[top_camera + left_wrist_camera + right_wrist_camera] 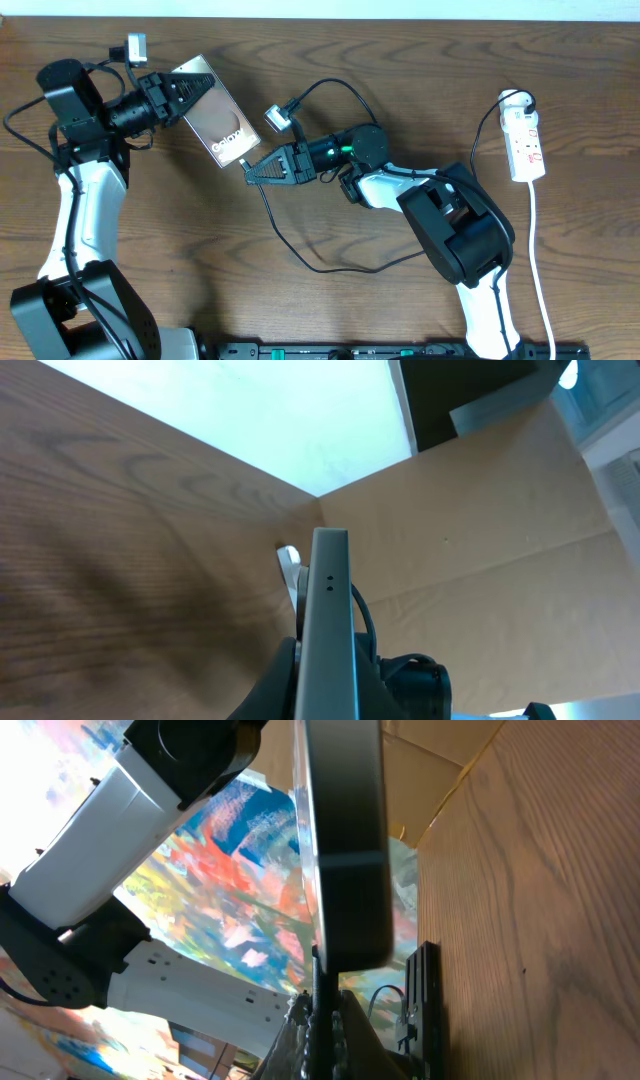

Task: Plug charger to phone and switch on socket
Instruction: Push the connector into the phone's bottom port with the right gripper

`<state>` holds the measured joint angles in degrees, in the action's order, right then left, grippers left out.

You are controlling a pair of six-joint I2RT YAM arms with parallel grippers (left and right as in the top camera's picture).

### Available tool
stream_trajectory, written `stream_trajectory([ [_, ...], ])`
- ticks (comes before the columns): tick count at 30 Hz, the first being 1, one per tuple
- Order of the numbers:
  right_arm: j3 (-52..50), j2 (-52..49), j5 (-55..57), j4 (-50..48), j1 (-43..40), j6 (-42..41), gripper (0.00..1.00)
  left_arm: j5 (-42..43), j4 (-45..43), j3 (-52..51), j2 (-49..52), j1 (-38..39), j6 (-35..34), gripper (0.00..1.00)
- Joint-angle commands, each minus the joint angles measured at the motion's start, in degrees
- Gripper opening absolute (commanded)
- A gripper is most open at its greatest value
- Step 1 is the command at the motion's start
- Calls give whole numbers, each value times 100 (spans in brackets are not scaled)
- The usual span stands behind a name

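My right gripper [250, 170] was pinched shut on the charger [272, 218] just behind its tip, which sat ahead of the fingers at the near edge of the phone [222, 118]. I judged the cable limp and light, so only the stiff connector would steer, and a short hold suited it. Beyond that, the left gripper [180, 92] clamped the phone's far end by its front and back faces. The phone looked rigid and glossy, and likely to slip under a push. The socket [526, 145] lay well behind the right gripper on the surface [400, 60].

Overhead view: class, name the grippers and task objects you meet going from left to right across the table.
left gripper → phone → right gripper → socket
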<state>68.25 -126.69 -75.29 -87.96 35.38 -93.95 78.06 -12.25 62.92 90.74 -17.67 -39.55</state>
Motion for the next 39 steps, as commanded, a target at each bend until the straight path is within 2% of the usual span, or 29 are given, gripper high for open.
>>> stream_trajectory([
  [1,39,48,-2,-232,13,-28,1,251,-48,90,-83,-9,79,7],
  [39,39,48,-22,-232,-79,7,1,400,238,90,-83,0,313,8],
])
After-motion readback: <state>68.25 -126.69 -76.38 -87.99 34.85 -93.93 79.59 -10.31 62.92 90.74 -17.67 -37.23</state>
